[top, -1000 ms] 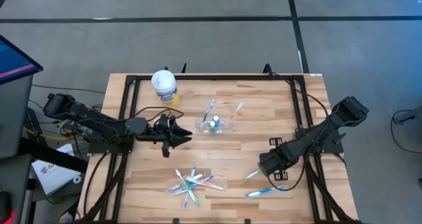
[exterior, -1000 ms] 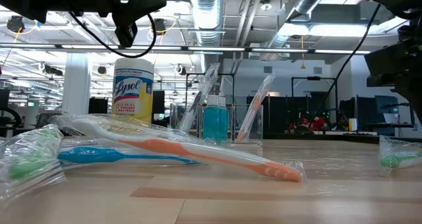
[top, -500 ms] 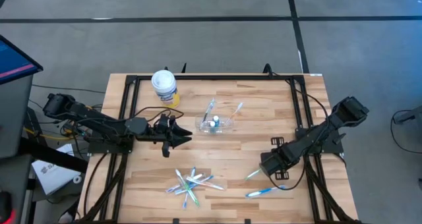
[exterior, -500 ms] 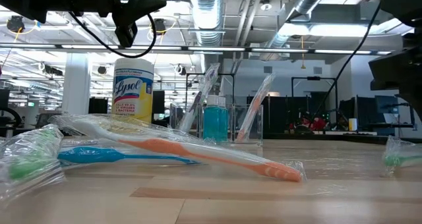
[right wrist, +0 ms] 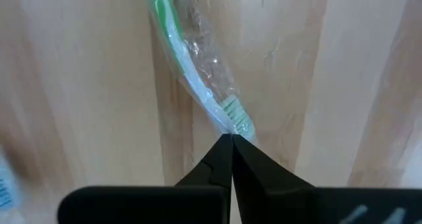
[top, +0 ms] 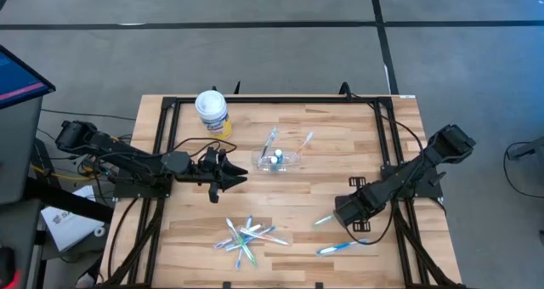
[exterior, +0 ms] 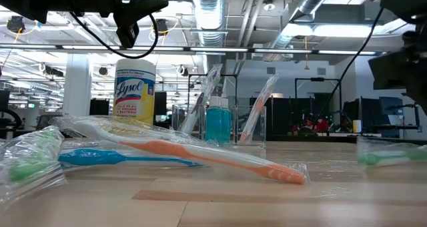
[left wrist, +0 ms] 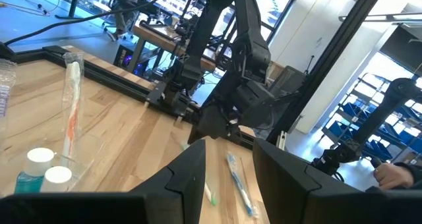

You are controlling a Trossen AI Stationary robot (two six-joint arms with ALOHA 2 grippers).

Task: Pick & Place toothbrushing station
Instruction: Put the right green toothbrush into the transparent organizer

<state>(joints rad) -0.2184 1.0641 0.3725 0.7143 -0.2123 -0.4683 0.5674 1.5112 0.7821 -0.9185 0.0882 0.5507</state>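
A green toothbrush [right wrist: 191, 72] in clear wrap lies on the wood at the table's near right, and my right gripper [right wrist: 231, 140] stands over it, pointing down and shut on it. The same brush [top: 323, 220] shows beside that gripper [top: 340, 216] in the high view. The clear cup [top: 279, 159] stands mid-table with toothbrushes and small white-capped bottles upright in it. My left gripper [top: 241, 178] hovers level to the cup's left, open and holding nothing. My right gripper pinches the green toothbrush at its bristle end [right wrist: 236, 124] between its two fingertips. The fingers come from above, pointing down. The brush runs away from the fingers along the wood, its wrap slack; whether the held end is off the table I cannot tell.
A heap of wrapped toothbrushes [top: 249, 235] lies near the front edge at the middle. A blue toothbrush [top: 340, 247] lies just nearer than my right gripper. A white tub with a yellow label [top: 212, 110] stands at the far left. A black frame [top: 272, 102] borders the table.
The green toothbrush under my right gripper has shifted a little toward the table's far edge and turned; in the low view it now shows more of its length. Both arms have stayed in place.
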